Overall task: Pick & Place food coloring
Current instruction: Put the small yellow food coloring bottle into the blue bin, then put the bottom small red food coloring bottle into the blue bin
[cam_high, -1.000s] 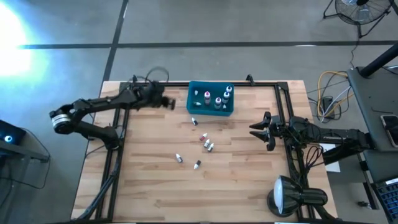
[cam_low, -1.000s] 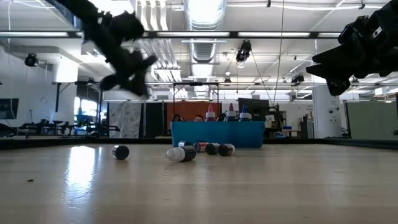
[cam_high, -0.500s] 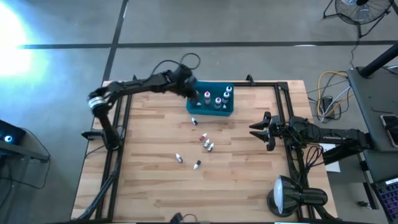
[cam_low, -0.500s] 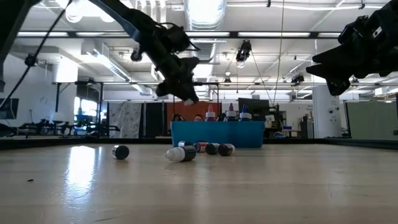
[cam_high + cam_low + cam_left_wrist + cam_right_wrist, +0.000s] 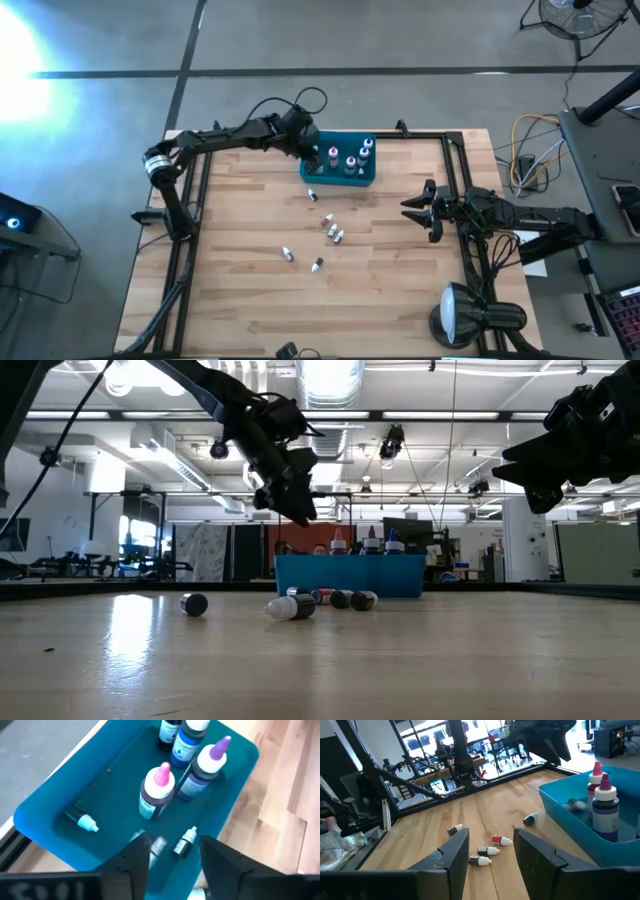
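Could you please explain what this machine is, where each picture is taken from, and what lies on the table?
These are two dark robot arms at a wooden table. One camera looks straight down, one sits level with the table top, and one rides on each wrist. The left gripper hangs open over a teal bin and holds nothing. A blurred little bottle shows in the bin between its fingers, beside another small one and taller dropper bottles. The right gripper waits open and empty at the table's right side. Several tiny food coloring bottles lie loose on the wood.
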Controlling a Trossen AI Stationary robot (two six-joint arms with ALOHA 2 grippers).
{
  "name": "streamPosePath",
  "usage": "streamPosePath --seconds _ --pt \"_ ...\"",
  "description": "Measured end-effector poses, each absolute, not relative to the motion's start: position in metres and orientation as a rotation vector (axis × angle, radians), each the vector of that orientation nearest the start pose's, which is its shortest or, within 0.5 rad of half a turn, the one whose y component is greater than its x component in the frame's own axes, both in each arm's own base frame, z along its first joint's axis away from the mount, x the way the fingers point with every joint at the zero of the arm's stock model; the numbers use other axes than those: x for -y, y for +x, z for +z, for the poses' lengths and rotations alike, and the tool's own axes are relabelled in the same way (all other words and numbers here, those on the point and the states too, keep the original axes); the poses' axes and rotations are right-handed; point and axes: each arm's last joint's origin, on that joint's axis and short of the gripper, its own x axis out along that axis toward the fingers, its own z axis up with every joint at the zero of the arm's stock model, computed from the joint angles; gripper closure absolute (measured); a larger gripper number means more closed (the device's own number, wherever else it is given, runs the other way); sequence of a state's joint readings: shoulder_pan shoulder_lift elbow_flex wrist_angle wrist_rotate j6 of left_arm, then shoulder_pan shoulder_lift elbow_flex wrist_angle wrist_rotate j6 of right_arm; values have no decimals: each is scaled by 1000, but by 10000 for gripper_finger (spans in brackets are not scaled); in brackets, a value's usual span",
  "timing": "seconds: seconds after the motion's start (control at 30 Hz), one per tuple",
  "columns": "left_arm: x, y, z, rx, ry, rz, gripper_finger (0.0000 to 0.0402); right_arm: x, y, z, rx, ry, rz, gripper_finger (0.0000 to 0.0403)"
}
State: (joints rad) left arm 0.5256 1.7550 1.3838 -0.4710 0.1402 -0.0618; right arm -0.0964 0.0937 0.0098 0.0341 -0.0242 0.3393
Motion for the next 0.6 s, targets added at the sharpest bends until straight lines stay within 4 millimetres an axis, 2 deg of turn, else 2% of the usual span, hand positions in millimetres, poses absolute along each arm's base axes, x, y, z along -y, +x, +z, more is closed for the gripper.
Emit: streamPosePath --seconds 0.1,0.2,0.43,0.6 --pt "-183 331 264 -792 -321 378 226 9 102 163 -37 342 -81 255" --pt "-174 326 274 -796 -311 361 212 10 102 163 -33 334 -98 255" --pt "-141 302 313 -789 -260 299 209 14 102 165 24 411 -237 255" --pt "-121 282 332 -734 -275 289 209 14 102 169 52 318 -249 255"
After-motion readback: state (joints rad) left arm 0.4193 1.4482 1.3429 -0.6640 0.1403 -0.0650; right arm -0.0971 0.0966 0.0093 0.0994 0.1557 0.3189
